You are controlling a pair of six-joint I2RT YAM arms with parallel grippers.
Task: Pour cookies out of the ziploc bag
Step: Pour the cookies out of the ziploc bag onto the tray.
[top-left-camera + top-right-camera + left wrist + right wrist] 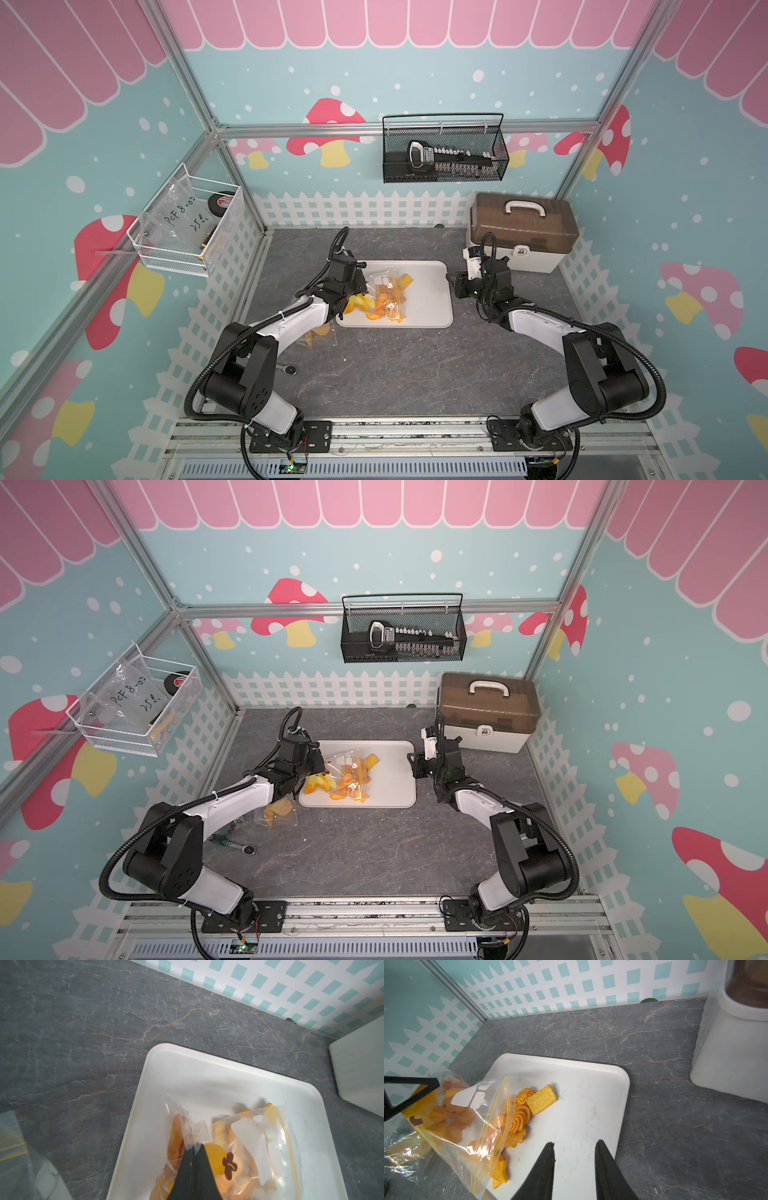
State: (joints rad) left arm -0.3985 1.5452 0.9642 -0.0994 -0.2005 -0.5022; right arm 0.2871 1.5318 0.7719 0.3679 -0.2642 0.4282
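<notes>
Pouring underway: left gripper [195, 1146] clamps the ziploc bag [475, 1118] by its closed end at the white tray [583, 1105] left edge; right gripper [574, 1145] waits empty, jaws apart. Next: open the left gripper, letting go of the bag.

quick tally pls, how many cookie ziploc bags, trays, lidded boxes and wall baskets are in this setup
ziploc bags with cookies: 2 (one on the tray, one on the table beside it)
white tray: 1
lidded box: 1
wall baskets: 2 (black mesh, white wire)
total: 6
</notes>
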